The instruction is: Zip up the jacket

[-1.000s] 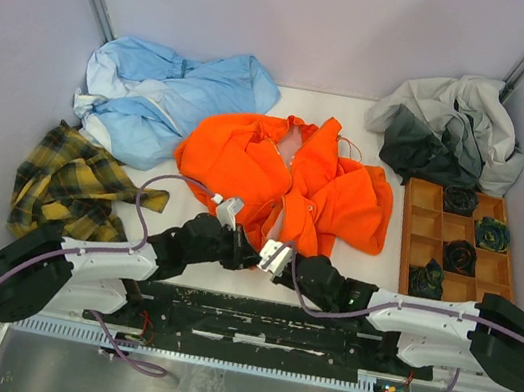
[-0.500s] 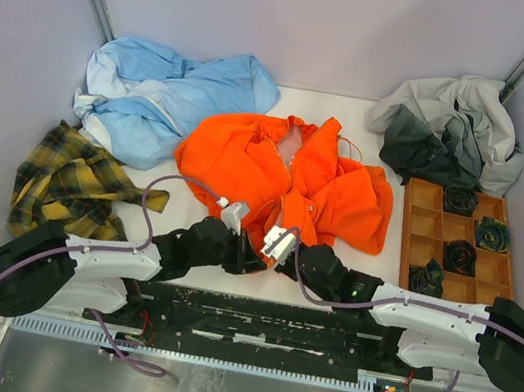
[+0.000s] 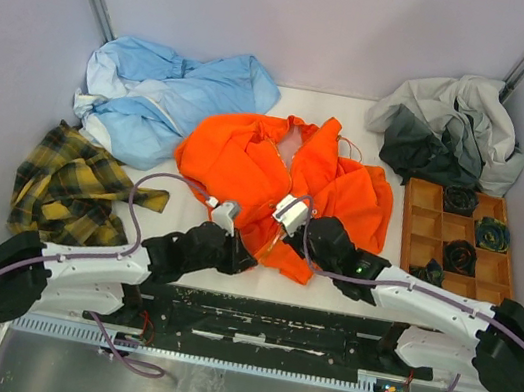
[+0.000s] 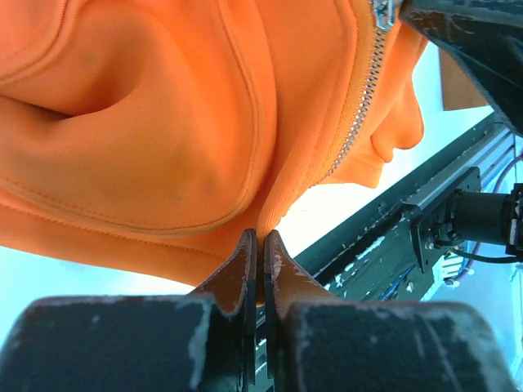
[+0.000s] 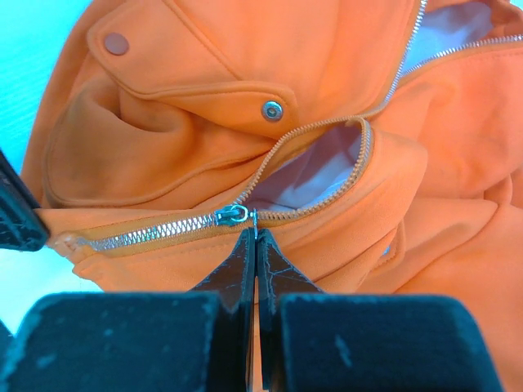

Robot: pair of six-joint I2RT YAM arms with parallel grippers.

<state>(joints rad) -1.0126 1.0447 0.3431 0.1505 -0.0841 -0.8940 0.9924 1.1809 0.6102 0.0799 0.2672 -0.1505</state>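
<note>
From above, we see the jacket [image 3: 284, 185] lying crumpled in the middle of the table [image 3: 343, 109], its front open and pale lining showing near the collar. Left of the jacket lies a light blue garment [image 3: 167, 98], and nearer than that a yellow plaid cloth [image 3: 71, 183]. Right of the jacket and farther back sits a grey and dark heap [image 3: 452, 128], and just right of the jacket stands a wooden tray [image 3: 426, 198] with dark rolled items in several compartments. The left tool [image 3: 245, 260] meets the jacket's near hem, and the right tool [image 3: 287, 239] sits on the jacket's near front, just beside it.

From the left wrist, we find the left tool [image 4: 260, 241] closed, pinching a fold of the jacket's orange hem. The zipper [image 4: 359, 98] runs up to the right of that fold.

From the right wrist, we find the right tool [image 5: 255, 237] closed on the zipper pull [image 5: 253, 219], which hangs from the slider [image 5: 231, 216]. The teeth left of the slider are joined. To its right they part around the pink lining [image 5: 310, 171]. A metal snap [image 5: 272, 110] sits above the slider.
</note>
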